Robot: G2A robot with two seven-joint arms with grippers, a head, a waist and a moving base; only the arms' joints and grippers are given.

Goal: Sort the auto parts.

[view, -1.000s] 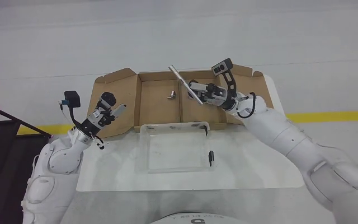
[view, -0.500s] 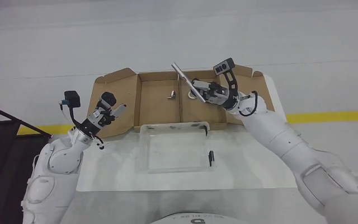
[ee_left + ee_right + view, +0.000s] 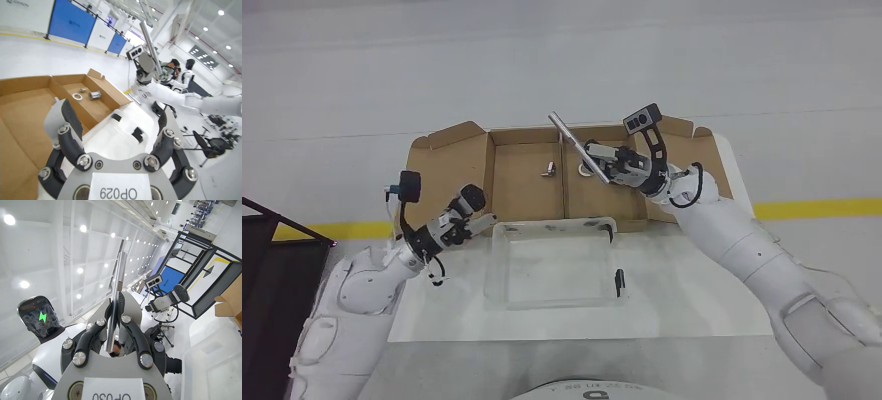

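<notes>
Rod [image 3: 567,136] sits clamped in right gripper [image 3: 594,160] above cardboard box [image 3: 522,190]; left gripper [image 3: 480,212] gapes wide beside clear bin [image 3: 552,268].

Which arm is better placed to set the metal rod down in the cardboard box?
Right. The right gripper is shut on the metal rod over the cardboard box; the left gripper is open and empty near its left flap.

White paper label [image 3: 118,193] on the grey base plate of the left gripper [image 3: 115,108]: short black letter-and-number code, upside down. Second white label [image 3: 111,391] on the right gripper [image 3: 115,303] base plate: same kind of code, partly cut off at the edge. Blue wall panels [image 3: 70,24]: small dark print, too small to read. Black foot of a barrier post on the white floor.
</notes>
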